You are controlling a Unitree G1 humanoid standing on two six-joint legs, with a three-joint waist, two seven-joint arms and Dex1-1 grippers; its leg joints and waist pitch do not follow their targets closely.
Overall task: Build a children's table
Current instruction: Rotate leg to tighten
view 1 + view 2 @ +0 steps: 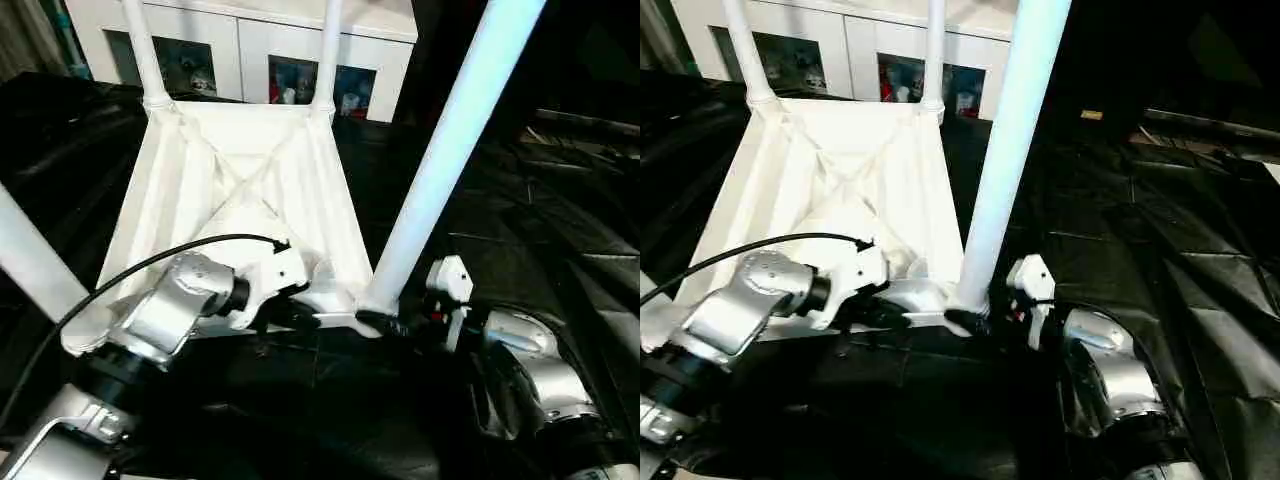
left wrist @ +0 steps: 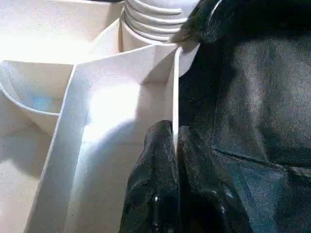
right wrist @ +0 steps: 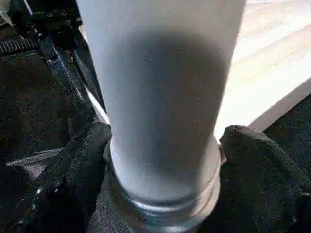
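Note:
The children's table (image 1: 240, 190) lies upside down on the black cloth, ribbed underside up. Two legs (image 1: 143, 50) stand in the far corner sockets, a third leg (image 1: 30, 260) rises at the near left. The near right leg (image 1: 450, 140) stands upright in its corner socket. My right gripper (image 1: 385, 322) is shut on this leg's base, one finger on each side (image 3: 82, 160). My left gripper (image 2: 175, 141) is shut on the thin near rim of the table top, just left of that corner (image 1: 300, 318).
A white cabinet with glass doors (image 1: 250, 50) stands behind the table. The black cloth (image 1: 520, 230) of the work table spreads to the right and in front. A black cable (image 1: 150, 255) arcs over my left forearm.

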